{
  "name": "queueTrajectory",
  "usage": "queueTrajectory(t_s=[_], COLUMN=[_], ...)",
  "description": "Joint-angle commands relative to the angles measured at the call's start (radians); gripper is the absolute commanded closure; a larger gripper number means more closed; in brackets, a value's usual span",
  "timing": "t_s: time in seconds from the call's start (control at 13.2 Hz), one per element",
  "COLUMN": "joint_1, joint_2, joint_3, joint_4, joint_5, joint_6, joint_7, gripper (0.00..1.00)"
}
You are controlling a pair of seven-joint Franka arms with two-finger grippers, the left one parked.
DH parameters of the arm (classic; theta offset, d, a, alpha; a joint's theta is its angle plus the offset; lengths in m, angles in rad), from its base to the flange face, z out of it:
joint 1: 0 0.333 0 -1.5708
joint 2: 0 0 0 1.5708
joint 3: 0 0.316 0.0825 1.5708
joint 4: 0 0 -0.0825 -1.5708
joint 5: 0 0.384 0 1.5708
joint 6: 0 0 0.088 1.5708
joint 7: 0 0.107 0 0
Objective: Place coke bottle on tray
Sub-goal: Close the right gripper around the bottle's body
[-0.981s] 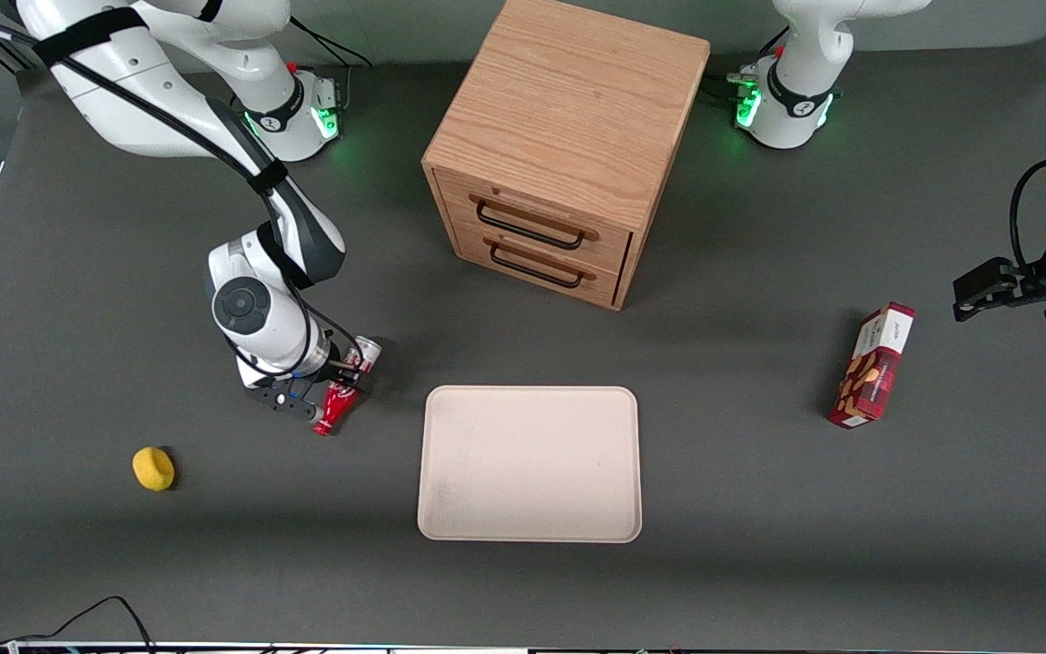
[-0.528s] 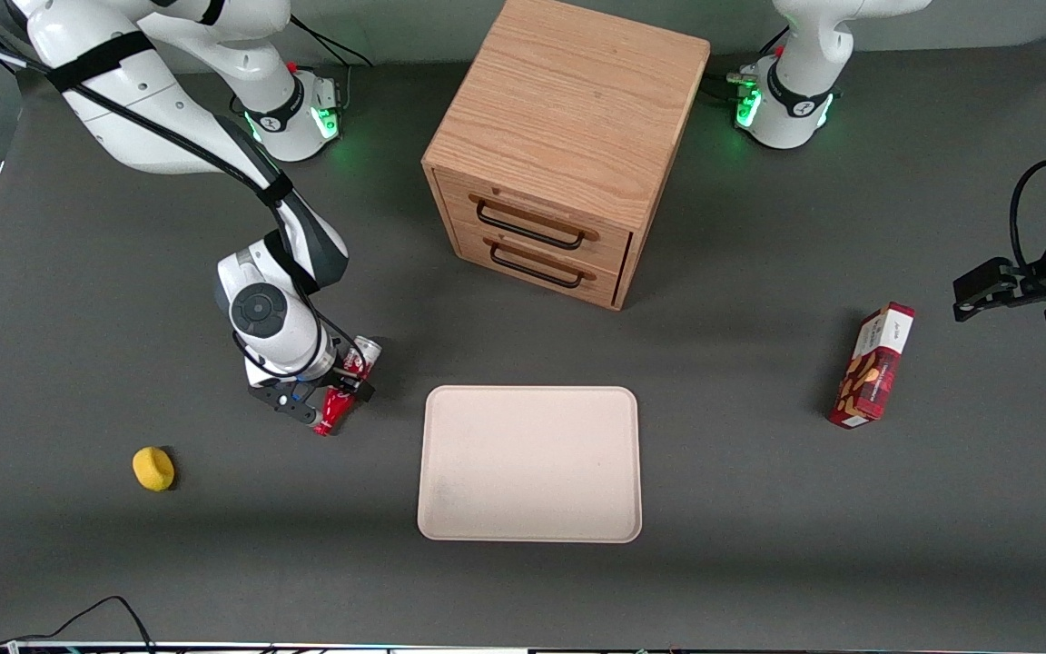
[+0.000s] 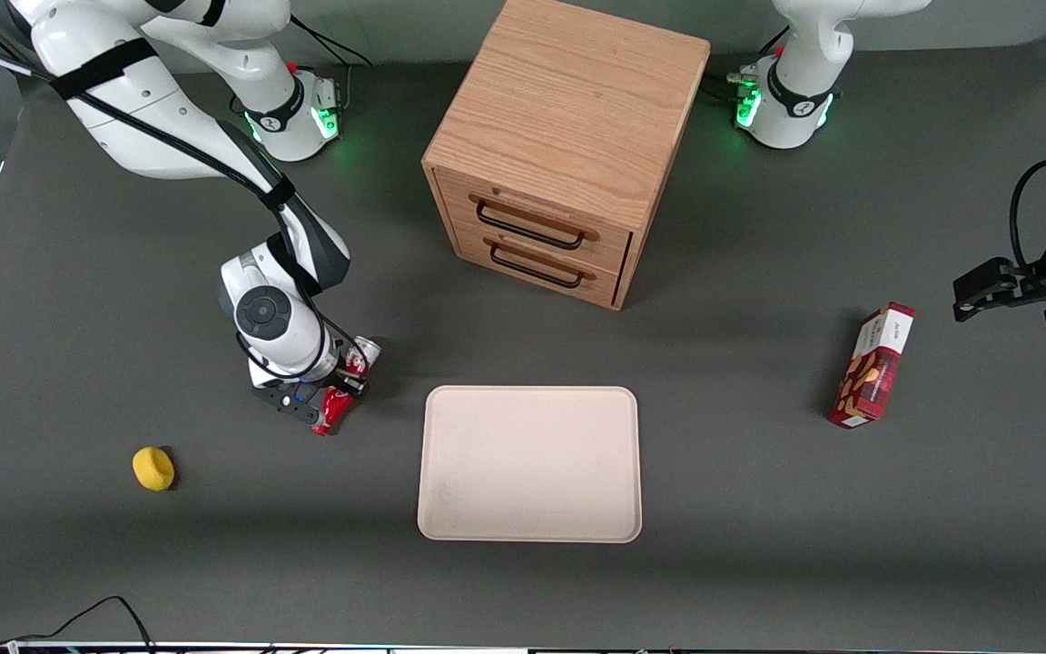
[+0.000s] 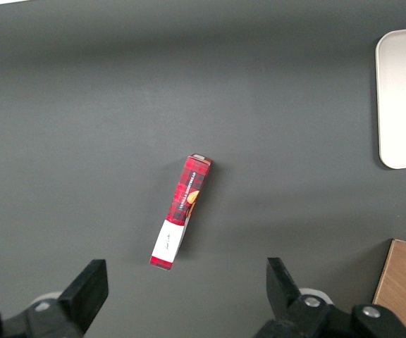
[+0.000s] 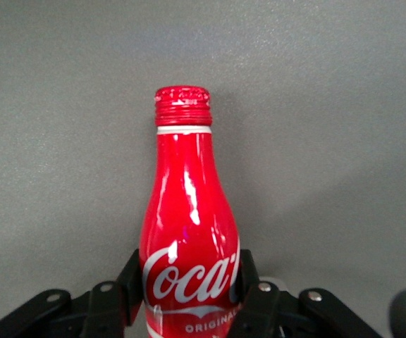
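Red coke bottle [image 5: 189, 239] lying on table, gripper [image 5: 189, 299] clamped around its body

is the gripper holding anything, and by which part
Yes: the gripper is shut on the coke bottle, clamping its lower body across the white script, beside the tray.

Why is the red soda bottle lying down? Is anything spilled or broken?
Nothing looks spilled or broken. The coke bottle lies on its side on the table with its cap on, not yet on the tray. The end effector has its fingers against the bottle's sides.
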Motion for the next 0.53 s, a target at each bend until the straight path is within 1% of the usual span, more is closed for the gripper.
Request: queueTrajectory(t_s=[0.0,0.38,0.45], joint_1=[-0.004,-0.007,-0.013], joint_2=[0.002,-0.035,-0.061], joint_3=[0.004,0.006,0.008], joint_4=[0.006,0.008,0.009], joint_5=[-0.035,-0.033,-0.033], joint_6=[0.013,-0.003,-0.035], joint_7=[0.041,0.029,0.027], gripper=[1.00,1.00,1.00])
